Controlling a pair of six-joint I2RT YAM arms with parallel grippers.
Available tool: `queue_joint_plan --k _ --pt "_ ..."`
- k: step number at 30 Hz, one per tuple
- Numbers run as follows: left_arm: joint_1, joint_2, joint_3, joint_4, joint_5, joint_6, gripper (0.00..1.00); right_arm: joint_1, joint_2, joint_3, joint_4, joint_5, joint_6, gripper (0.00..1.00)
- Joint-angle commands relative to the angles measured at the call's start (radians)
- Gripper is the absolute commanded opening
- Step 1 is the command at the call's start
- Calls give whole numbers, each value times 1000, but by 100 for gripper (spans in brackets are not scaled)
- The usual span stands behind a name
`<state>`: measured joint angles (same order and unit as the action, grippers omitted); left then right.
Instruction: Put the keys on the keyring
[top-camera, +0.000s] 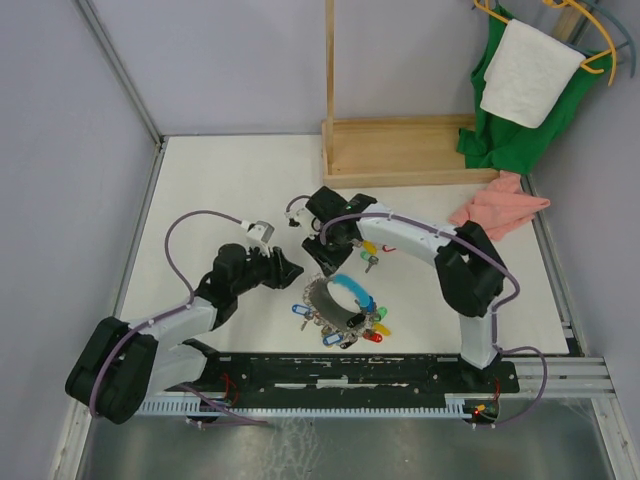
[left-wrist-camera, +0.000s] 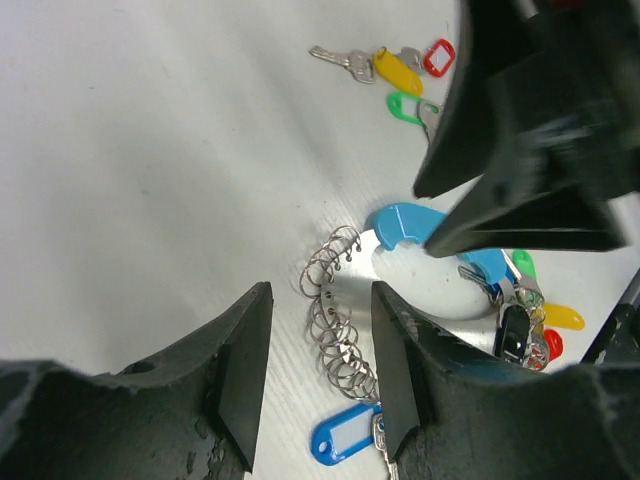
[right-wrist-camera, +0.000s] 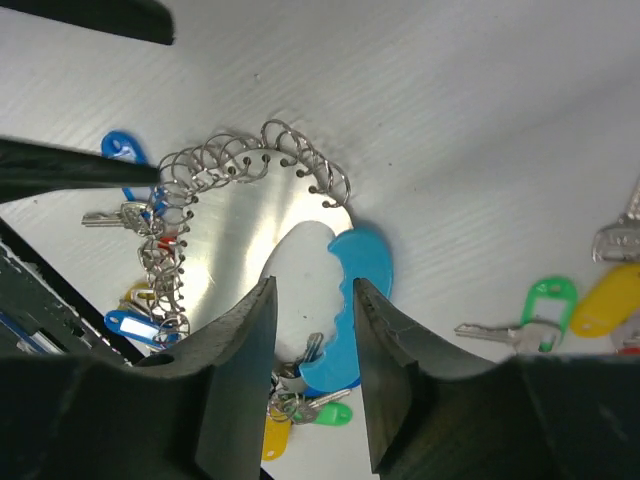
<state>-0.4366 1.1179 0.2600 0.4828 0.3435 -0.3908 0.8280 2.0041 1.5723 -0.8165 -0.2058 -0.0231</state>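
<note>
The keyring (top-camera: 336, 306) lies flat near the table's front middle, a grey metal plate (right-wrist-camera: 250, 235) edged with wire loops and a light-blue band (right-wrist-camera: 352, 300). Several tagged keys hang on it. Loose keys (top-camera: 368, 250) with a yellow tag (left-wrist-camera: 397, 70), red tag (left-wrist-camera: 438, 57) and green tag (left-wrist-camera: 405, 106) lie just behind the ring. My left gripper (left-wrist-camera: 320, 375) is open, in the air to the left of the keyring. My right gripper (right-wrist-camera: 312, 350) is open above the light-blue band, and the green-tagged key (right-wrist-camera: 545, 300) lies to its right.
A wooden stand (top-camera: 400, 150) sits at the back. A pink cloth (top-camera: 498, 208) lies right of it, and green and white cloths (top-camera: 525, 80) hang on a hanger in the far right corner. A black strip (top-camera: 350, 370) runs along the near edge.
</note>
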Motion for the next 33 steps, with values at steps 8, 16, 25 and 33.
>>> queue_joint_plan --k 8,16,25,33 --pt "-108 191 252 -89 39 259 54 -69 -463 -453 333 76 133 58" --pt "-109 392 436 -292 73 227 53 -77 -506 -648 482 33 202 60" --pt "-108 531 530 -392 52 179 47 -65 -414 -665 482 74 224 63" --pt "-109 507 479 -392 56 128 44 -23 -330 -623 407 175 210 62"
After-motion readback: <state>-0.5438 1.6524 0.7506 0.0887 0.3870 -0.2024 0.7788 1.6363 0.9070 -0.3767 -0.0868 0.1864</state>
